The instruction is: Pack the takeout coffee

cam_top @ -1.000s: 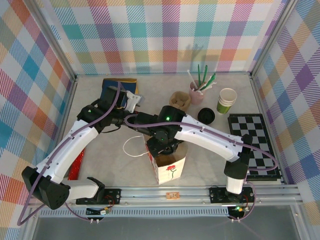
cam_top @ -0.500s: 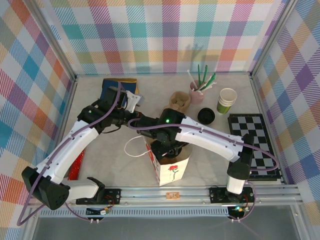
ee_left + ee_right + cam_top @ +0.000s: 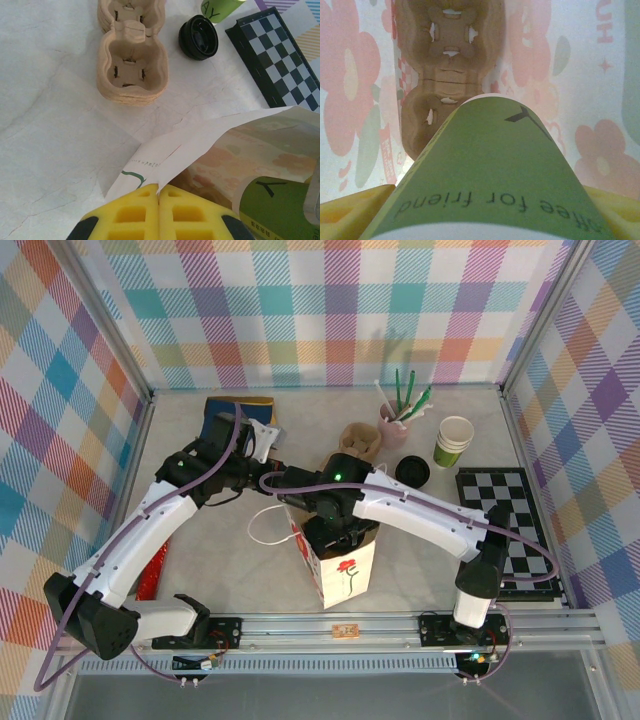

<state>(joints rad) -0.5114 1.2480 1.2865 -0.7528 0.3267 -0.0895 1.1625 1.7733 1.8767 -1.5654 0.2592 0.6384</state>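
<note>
Left pincer (image 3: 159, 194) is clamping tight on the rim of the paper bag (image 3: 200, 142); right pincer (image 3: 482, 220), jaws wide, is gripping the green takeout coffee cup (image 3: 490, 160) inside it.

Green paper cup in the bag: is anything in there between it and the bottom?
Yes: a cardboard cup carrier lies in the paper bag below the green paper cup held by the right gripper. Nothing else visible.

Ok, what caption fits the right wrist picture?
Right fingers hold a green cup inside the flowery bag, cardboard carrier beyond.
</note>
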